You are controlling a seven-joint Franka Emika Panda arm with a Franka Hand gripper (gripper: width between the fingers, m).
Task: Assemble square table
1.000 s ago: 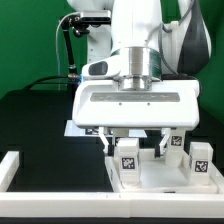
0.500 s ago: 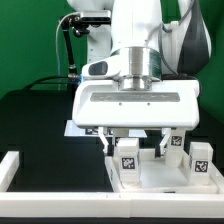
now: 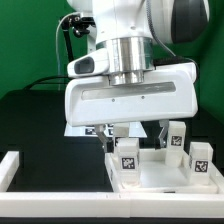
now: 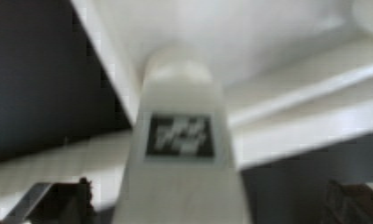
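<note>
Since a second ago the arm's wrist housing has swung and lifted, its flat face now skewed toward the exterior view's left and hiding less of the legs.

The fingers [image 4: 67, 195] show only as dark blurred tips either side of a tagged white leg [image 4: 183, 130] in the wrist view; they look spread with the leg between them, untouched, but blur leaves this a judgement.

Beyond them, the square tabletop panel [image 3: 160, 172] lies on the black bench [image 3: 40, 115] toward the exterior view's right, several tagged legs [image 3: 128, 157] standing upright on it.

I judge the step to be seating or leaving a leg. Keep the wrist square to the leg's axis, and move straight along it so neighbouring legs [image 3: 199, 157] aren't nudged.
</note>
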